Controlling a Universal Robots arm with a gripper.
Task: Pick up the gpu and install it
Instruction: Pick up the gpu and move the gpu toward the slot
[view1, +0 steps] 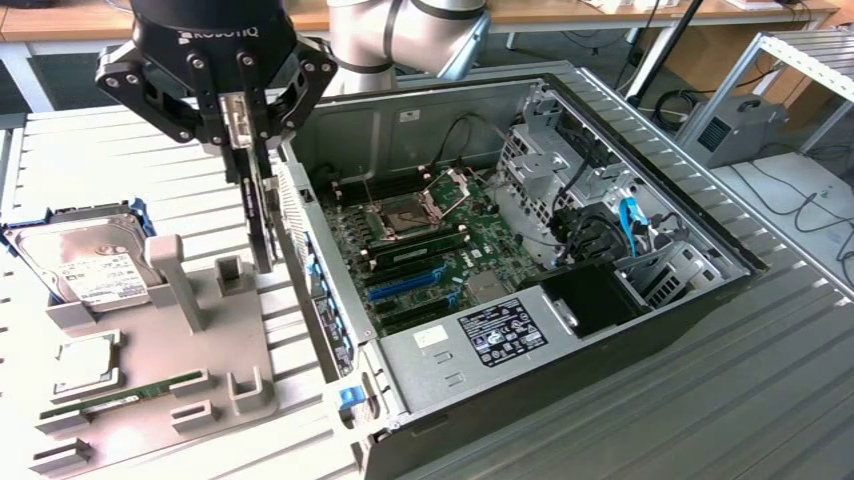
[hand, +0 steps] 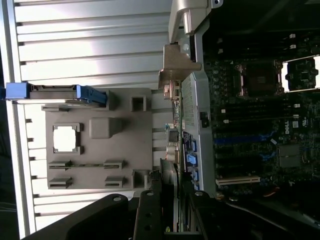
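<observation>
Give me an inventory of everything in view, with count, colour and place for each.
gpu: one, dark, hanging edge-on in the gripper, beside the case.
computer case: one, black and grey, open, the exterior view's right.
motherboard: one, green, inside the case.
fixture: one, grey, the exterior view's left.
hard drive: one, silver, on the fixture.
processor chip: one, silver, on the fixture.
memory stick: one, green, on the fixture.
gripper: one, black, shut on the gpu.
</observation>
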